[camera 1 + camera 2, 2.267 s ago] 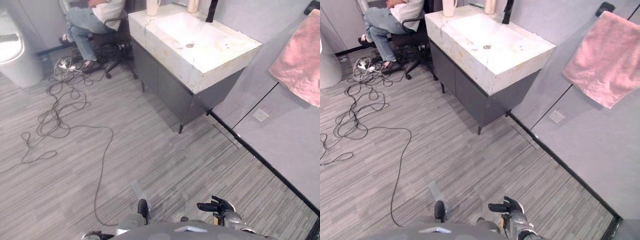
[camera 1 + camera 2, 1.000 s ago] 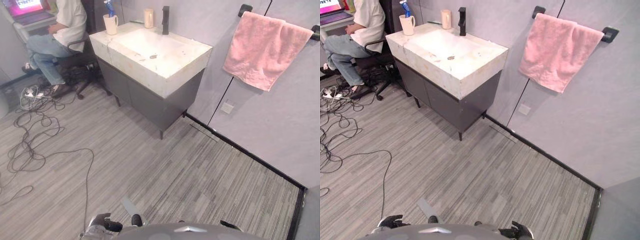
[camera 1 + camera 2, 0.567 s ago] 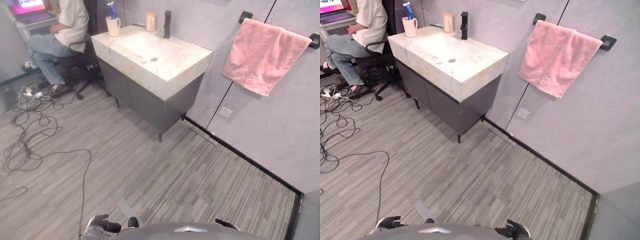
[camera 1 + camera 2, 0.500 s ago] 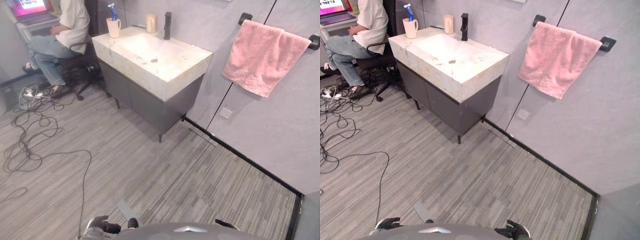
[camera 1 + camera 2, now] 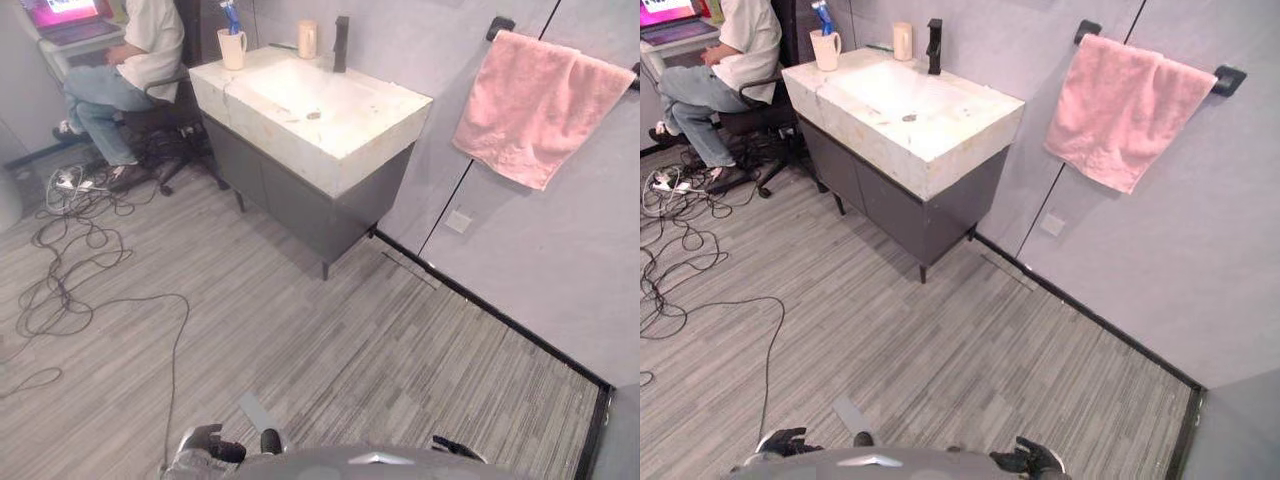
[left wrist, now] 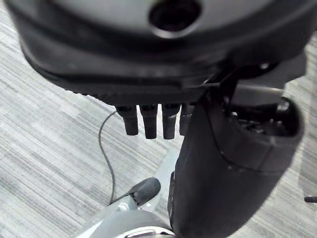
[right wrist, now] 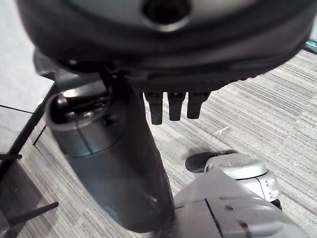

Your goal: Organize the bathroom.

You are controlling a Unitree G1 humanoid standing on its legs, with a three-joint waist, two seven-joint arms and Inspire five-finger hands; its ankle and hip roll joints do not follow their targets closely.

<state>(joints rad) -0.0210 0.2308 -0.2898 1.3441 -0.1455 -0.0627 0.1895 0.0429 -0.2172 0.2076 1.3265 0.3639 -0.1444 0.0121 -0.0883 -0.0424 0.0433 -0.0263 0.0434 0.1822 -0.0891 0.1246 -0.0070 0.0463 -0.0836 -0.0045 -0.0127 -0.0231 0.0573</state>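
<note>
I am looking down on a grey striped floor (image 5: pixel 330 340) that is taking up most of the head views, with a grey wall (image 5: pixel 1110 250) running along its far right side. Against that wall a dark vanity cabinet (image 5: pixel 902 205) is standing on short legs, carrying a pale stone sink (image 5: pixel 902 105) with a shallow basin. A pink towel (image 5: pixel 1130 105) is hanging from a dark rail on the wall, well apart from the sink on its right, with its lower edge hanging unevenly. A person (image 5: pixel 130 60) is sitting in an office chair just beyond the sink's far left end, facing a lit laptop (image 5: pixel 65 15). Loose cables (image 5: pixel 70 260) are lying in loops on the floor near the chair.

On the sink's back edge I am seeing a black tap (image 5: pixel 934 46), a small cream cup (image 5: pixel 902 41) beside it, and at the far left corner a white mug (image 5: pixel 824 49) holding a blue item (image 5: pixel 823 15) that I cannot identify.

Both hands are hanging low at the near edge, well away from the sink and towel. The left hand (image 6: pixel 151 119) is holding nothing, its fingers (image 6: pixel 169 121) lying straight in a row. The right hand (image 7: pixel 171 106) is likewise empty, its fingers (image 7: pixel 156 109) straight and relaxed above the floor.
</note>
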